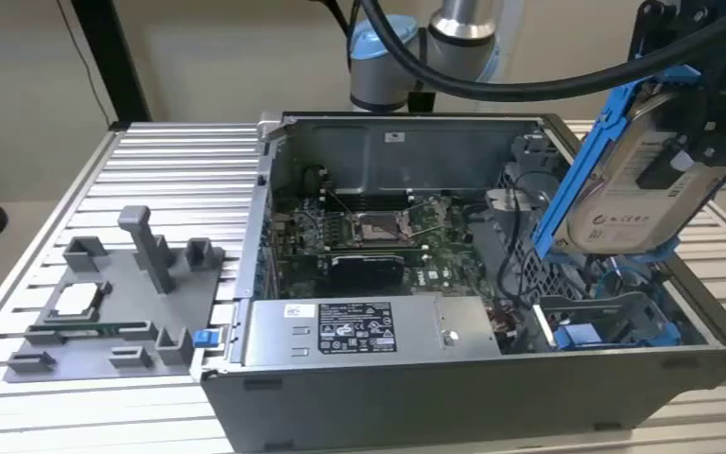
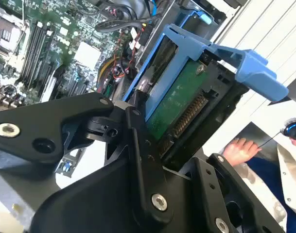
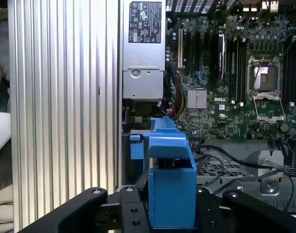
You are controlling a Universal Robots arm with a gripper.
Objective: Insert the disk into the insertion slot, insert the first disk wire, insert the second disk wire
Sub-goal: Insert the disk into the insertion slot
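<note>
Blue-framed silver disk [image 1: 626,203] aslant in black gripper [image 3: 171,206] above grey perforated insertion slot [image 1: 609,320]

Black gripper [image 2: 163,145] clamping blue-framed disk [image 2: 182,94], motherboard [image 2: 50,43] behind, possibly a hand [image 2: 239,148]

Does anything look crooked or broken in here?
Nothing looks broken. The one crooked thing is the disk. The gripper holds it tilted in the air over the insertion slot, at the exterior view's right, and it is not seated yet.
</note>
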